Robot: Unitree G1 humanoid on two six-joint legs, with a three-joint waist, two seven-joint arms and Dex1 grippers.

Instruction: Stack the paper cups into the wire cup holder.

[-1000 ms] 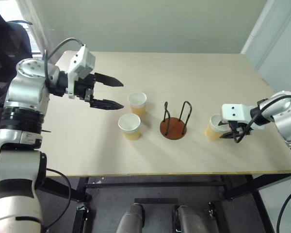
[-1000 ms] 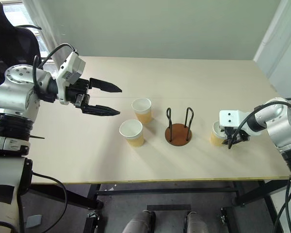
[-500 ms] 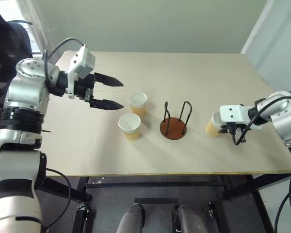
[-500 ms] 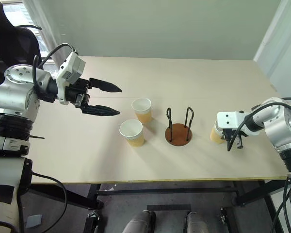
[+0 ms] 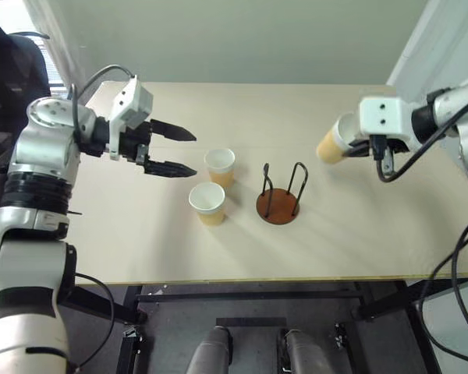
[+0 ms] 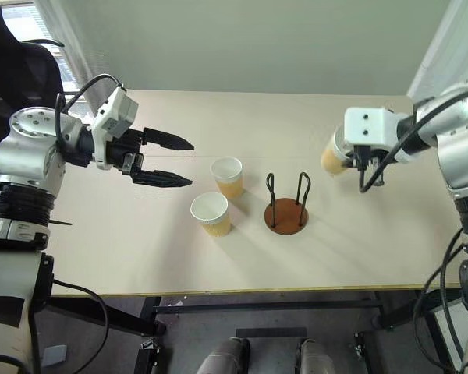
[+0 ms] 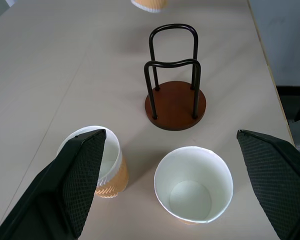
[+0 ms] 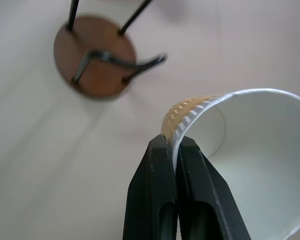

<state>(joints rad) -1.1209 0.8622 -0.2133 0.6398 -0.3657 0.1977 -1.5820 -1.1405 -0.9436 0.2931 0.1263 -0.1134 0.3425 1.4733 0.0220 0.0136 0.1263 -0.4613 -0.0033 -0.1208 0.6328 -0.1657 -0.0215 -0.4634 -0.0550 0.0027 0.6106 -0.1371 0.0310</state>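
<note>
The right claw is lifting a paper cup off the worktop; a second ago that cup was standing at the right of the wire cup holder, and now it is hanging in the air, up and to the right of the holder. The claw is pinching the cup's rim wall, one black finger inside and one outside, so the cup is tilting, its mouth toward the claw and its tan bottom toward the left and downward.

The left claw is holding its place over the left part of the worktop, fingers spread wide and gripping nothing. Just beyond its tips the two other cups are standing upright, the farther cup and the nearer cup, close together and left of the holder.

The holder is sitting near the middle of the worktop, empty, its two wire loops rising straight from the round brown base. From the held cup it is lying down and to the left. The coming move seems to turn on this: the cup's long axis is slanting while the loops are vertical, so the cup probably needs righting above the base before lowering between them.
</note>
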